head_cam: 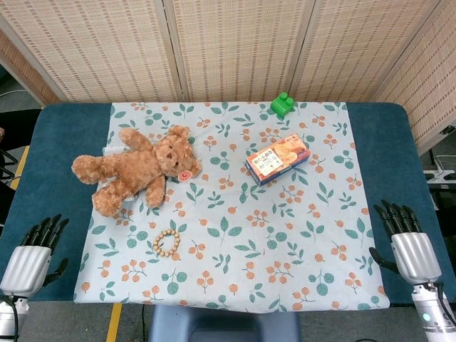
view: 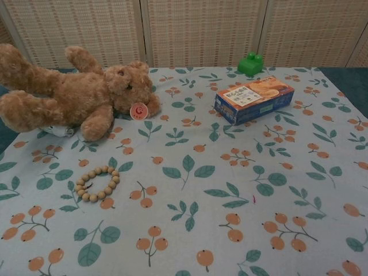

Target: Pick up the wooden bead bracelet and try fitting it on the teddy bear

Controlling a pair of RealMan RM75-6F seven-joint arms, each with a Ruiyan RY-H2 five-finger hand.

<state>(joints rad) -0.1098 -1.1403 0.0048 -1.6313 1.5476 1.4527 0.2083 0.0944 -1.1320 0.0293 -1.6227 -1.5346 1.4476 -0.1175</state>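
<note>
Table: a blue-topped table [head_cam: 64, 135] was seen filling most of the head view, backed by woven-panel screens.
Cloth: a pale cloth printed with green leaves and orange berries [head_cam: 285, 242] was spread over the middle of the table.
Bear: a brown plush teddy bear [head_cam: 139, 167] was laid on its side in the left centre of the head view, head towards the middle of the frame, a round red tag at its neck; in the chest view it was found at the upper left [view: 75, 95].
Box: a blue and orange cardboard biscuit box [head_cam: 278, 159] was placed right of centre, well apart from the bear.
Left hand: the silver and black left hand [head_cam: 32, 256] was raised above table height at the lower left edge, fingers spread, nothing held.
Right hand: the silver and black right hand [head_cam: 410, 246] was raised above table height at the lower right edge, fingers apart, nothing held.
Bracelet: the wooden bead bracelet [head_cam: 167, 244] was laid flat on the cloth below the bear, near it but untouched.
Block: a small green plastic building block [head_cam: 283, 105] was set at the upper edge of the cloth.
</note>
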